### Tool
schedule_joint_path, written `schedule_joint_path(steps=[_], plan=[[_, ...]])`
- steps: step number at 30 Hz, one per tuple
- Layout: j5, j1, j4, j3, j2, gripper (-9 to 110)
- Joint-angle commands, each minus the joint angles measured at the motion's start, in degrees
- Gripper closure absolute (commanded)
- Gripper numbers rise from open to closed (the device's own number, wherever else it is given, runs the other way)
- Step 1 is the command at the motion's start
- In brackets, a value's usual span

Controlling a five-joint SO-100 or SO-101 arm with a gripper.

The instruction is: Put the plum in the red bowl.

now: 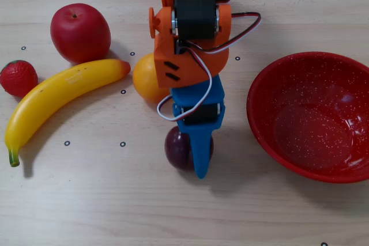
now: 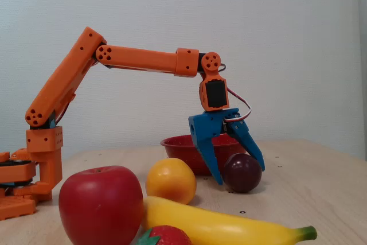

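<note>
From above, in a fixed view, your blue gripper [image 1: 200,162] hung straight over the plum [image 1: 177,148], covering its right half; the plum sat on the wooden table [image 1: 115,200] near the middle, just below the orange [image 1: 145,77], with the red bowl [image 1: 314,118] at the right edge, apart from it. The apple [image 1: 80,32], strawberry [image 1: 18,77] and banana [image 1: 57,97] lay toward the left edge. In a fixed view from the side, you had the gripper [image 2: 241,174] lowered around the plum [image 2: 243,172], its jaws spread wide, one finger on each side, tips near the table [image 2: 298,199]. The red bowl [image 2: 180,142] stood behind them.
</note>
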Motion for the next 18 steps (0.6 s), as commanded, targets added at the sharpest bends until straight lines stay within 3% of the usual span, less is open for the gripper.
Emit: schedule_joint_path(steps=[1,18], plan=[[1.8,0.5,-1.8,-4.2,2.8,63],[3.4,0.0,-2.8,-3.1,2.3,65]])
